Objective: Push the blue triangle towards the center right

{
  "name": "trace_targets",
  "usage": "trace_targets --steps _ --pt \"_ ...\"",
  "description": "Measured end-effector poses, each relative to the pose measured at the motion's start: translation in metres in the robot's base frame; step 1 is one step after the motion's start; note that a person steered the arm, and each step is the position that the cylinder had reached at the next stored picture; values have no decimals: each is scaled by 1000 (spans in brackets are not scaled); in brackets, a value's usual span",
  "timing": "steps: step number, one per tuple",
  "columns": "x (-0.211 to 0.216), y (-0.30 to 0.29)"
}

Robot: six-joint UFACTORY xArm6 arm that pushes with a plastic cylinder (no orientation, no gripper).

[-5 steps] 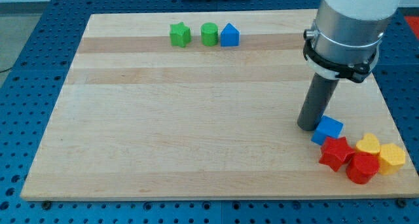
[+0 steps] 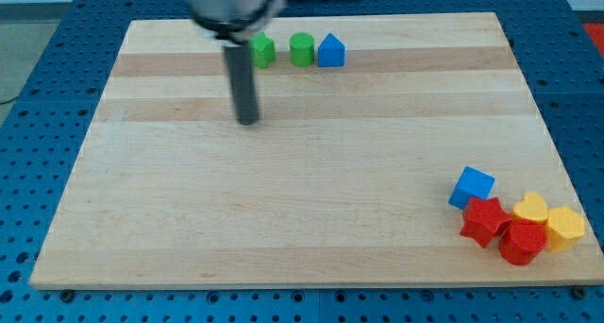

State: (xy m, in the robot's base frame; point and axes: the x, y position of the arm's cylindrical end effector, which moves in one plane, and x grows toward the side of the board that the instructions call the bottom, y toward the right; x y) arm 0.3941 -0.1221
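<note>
The pale wooden desk (image 2: 311,210) fills most of the view and sits on a blue perforated base (image 2: 28,125) that shows round its edges. The arm's grey housing (image 2: 225,0) is motion-blurred and cut off by the view's top edge. The tool is a straight dark rod (image 2: 244,82), so nothing on it can spread or pinch; my tip (image 2: 248,122) sweeps low over bare wood, below and to the view's left of the blue triangle block (image 2: 330,51) and well apart from it. That blue triangle block stands near the desk's top edge, close to a green round block (image 2: 301,50) on its left. Further left, a second green block (image 2: 263,50) is partly hidden by the rod, its shape unclear. Far towards the desk's bottom right corner cluster a blue cube-like block (image 2: 471,187), a red star block (image 2: 483,220), a red block (image 2: 522,242) and two yellow blocks (image 2: 531,208) (image 2: 565,227), shapes hard to make out.
</note>
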Motion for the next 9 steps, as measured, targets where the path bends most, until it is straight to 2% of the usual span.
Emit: trace_targets --steps 1,2,3,5,7,9 --pt "-74 -49" --pt "-137 -49" --pt "-174 -23" --pt "-176 105" --pt "-117 156" --pt "-58 154"
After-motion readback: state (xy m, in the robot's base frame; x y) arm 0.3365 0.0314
